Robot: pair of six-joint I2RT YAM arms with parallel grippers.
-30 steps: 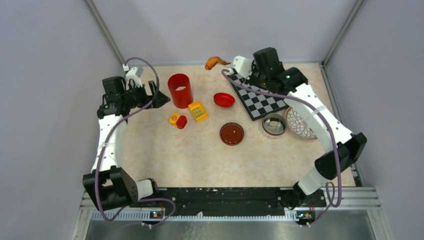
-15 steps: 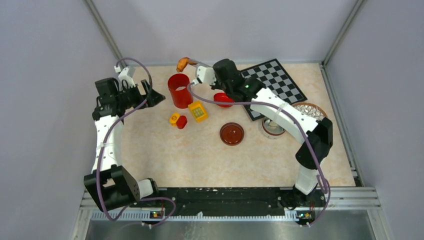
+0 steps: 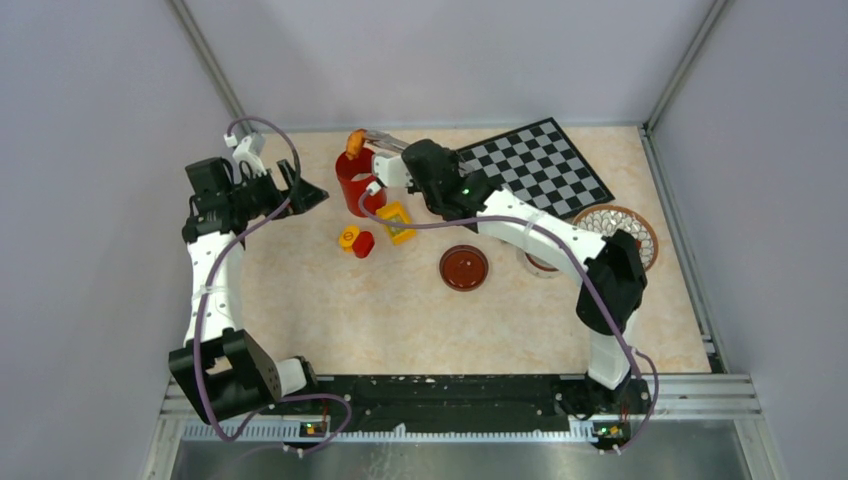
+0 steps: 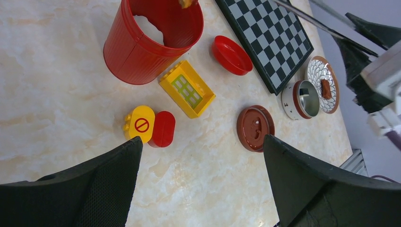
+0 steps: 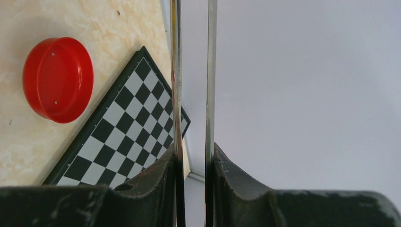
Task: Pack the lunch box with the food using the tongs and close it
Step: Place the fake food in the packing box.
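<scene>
While the right gripper (image 3: 398, 168) clamps the tongs (image 3: 385, 140) on a fried piece (image 3: 355, 143) above the red cup (image 4: 142, 52), the lunch box (image 4: 287, 103) sits open toward the table's (image 3: 350, 310) right edge, lid (image 3: 464, 267) aside; packing unfinished.

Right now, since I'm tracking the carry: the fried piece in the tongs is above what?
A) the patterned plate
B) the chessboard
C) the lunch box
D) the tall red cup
D: the tongs in the right claw hold the fried piece over the rim of the tall red cup.
</scene>
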